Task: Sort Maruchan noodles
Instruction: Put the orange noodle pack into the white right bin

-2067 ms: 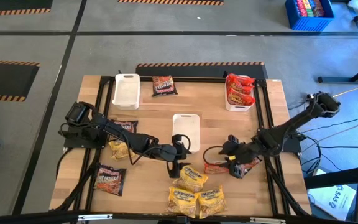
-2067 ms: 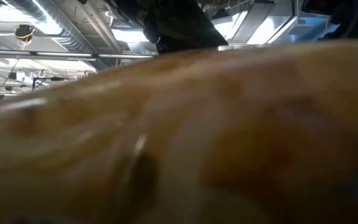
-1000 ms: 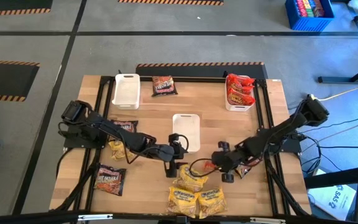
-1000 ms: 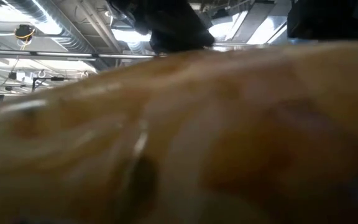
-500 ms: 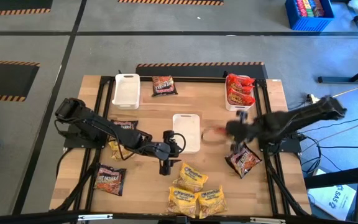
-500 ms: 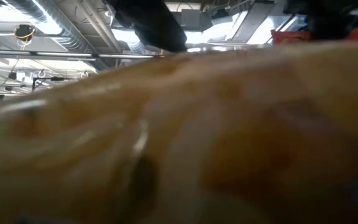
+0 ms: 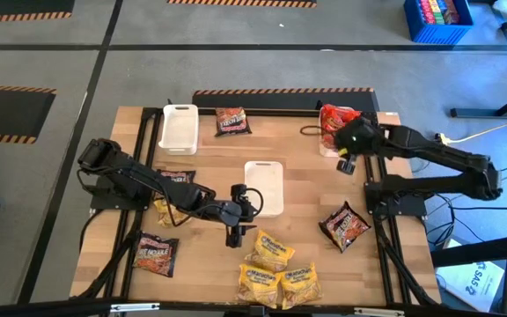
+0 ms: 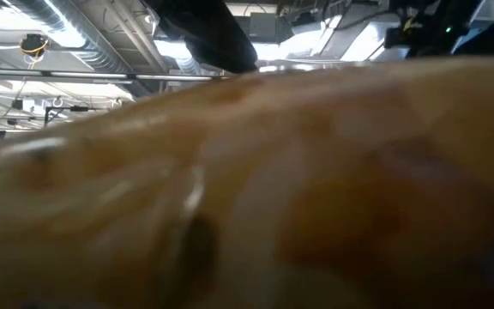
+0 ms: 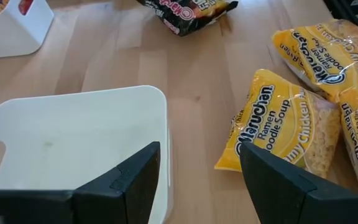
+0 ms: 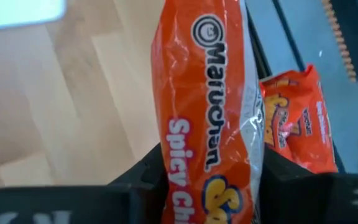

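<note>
Right pincer: we now see it pinching a red packet, moved over the red-filled tray.
Left pincer: spread, unchanged beside the middle tray.

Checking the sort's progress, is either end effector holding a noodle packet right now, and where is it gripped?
The right end effector grips an orange-red Spicy packet across its lower part, near the red-packet tray. The left end effector holds nothing.

Open bare wood across the table centre, between the empty middle tray and the red-packet tray at the far right. Near edge crowded by yellow Maruchan packets. Dark packet lying on the right side. Low view blocked entirely by a blurred packet.
</note>
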You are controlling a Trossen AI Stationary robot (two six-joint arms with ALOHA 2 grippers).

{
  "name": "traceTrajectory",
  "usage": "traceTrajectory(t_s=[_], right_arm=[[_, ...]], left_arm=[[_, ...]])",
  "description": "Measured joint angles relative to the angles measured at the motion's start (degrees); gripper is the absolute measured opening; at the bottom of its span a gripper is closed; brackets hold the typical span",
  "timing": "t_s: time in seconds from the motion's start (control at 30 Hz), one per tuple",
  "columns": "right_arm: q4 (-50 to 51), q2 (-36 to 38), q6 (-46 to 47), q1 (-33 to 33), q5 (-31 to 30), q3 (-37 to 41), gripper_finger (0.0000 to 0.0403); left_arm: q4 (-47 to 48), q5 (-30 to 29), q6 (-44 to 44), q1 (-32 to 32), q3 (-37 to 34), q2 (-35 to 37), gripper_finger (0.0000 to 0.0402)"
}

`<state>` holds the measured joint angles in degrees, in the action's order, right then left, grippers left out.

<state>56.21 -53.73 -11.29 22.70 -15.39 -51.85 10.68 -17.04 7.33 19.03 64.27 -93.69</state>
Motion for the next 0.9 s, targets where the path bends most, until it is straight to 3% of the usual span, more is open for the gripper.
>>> traceTrajectory(t_s=[0.2, 0.4, 0.63, 0.9], right_arm=[[-1.5, -4.4, -4.3, 10.0, 2.2, 0.0, 0.0117], [-5.1, -9.3, -7.6, 17.6, 8.7, 0.0, 0.0116], [-6.0, -14.2, -12.5, 24.4, 15.3, 0.4, 0.0116], [-9.5, -16.6, -14.8, 28.8, 18.9, 2.2, 0.0119]], left_arm=[[0.0, 0.0, 0.0, 0.0, 0.0, 0.0, 0.0216], [0.0, 0.0, 0.0, 0.0, 0.0, 0.0, 0.0216], [0.0, 0.0, 0.0, 0.0, 0.0, 0.0, 0.0216], [0.0, -0.1, -0.5, -0.1, 0.0, 0.0, 0.0216]])
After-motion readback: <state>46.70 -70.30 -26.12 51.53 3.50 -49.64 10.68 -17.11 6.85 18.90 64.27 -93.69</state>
